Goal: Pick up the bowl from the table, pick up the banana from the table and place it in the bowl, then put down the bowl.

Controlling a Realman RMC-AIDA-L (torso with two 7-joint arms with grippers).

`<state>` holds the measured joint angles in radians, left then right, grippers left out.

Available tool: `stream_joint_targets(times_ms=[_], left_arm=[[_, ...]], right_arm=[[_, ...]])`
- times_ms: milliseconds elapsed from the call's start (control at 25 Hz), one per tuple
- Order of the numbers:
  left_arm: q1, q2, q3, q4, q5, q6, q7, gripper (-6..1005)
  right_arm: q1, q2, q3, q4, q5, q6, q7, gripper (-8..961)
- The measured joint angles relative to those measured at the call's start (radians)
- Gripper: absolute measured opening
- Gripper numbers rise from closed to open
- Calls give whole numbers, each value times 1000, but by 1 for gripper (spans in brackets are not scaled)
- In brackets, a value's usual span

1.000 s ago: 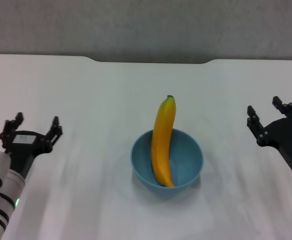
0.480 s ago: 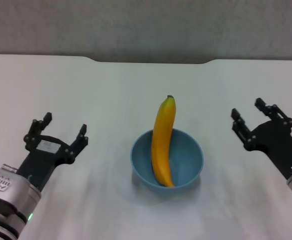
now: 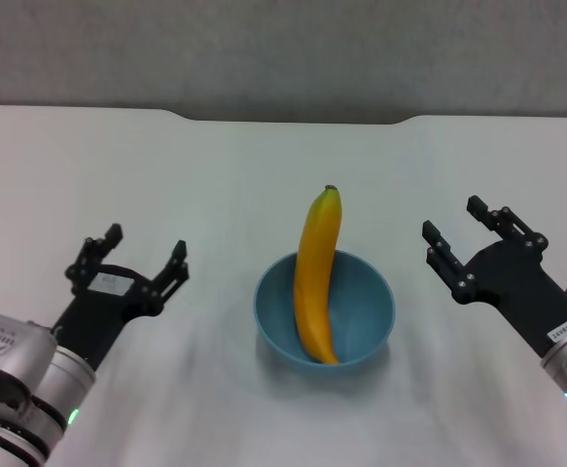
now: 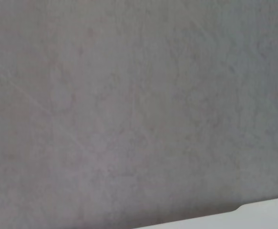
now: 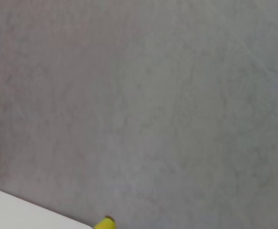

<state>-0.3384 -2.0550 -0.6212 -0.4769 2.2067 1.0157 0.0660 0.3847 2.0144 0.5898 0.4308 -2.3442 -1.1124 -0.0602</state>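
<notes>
Squarely, bowl (image 3: pixel 325 309) between left claw (image 3: pixel 133 260), right claw (image 3: pixel 481 234).

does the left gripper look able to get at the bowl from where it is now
Probably yes. The left gripper is open and sits to the left of the bowl, with only bare table between them. The banana lies in the bowl, clear of its left rim.

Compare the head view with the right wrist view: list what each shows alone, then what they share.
Only the head view shows the bowl and both open claws, the left claw and right claw, flanking the bowl and apart from it. The right wrist view shows nothing of its own except more of the grey wall. Both show the banana, only its tip in the wrist view, and the table.
</notes>
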Motion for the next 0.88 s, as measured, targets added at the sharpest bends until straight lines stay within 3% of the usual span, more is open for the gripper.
stream_joint_targets(times_ms=[320,880], left_arm=[[13,6,-92,80,-42,1,-6,896],[15,8,-111,99,-104,-15,1,896]], right_arm=[[-6,-2,33,-28,6,-30,-8,620],[35,-2,50,-30,6,9,-93,655]])
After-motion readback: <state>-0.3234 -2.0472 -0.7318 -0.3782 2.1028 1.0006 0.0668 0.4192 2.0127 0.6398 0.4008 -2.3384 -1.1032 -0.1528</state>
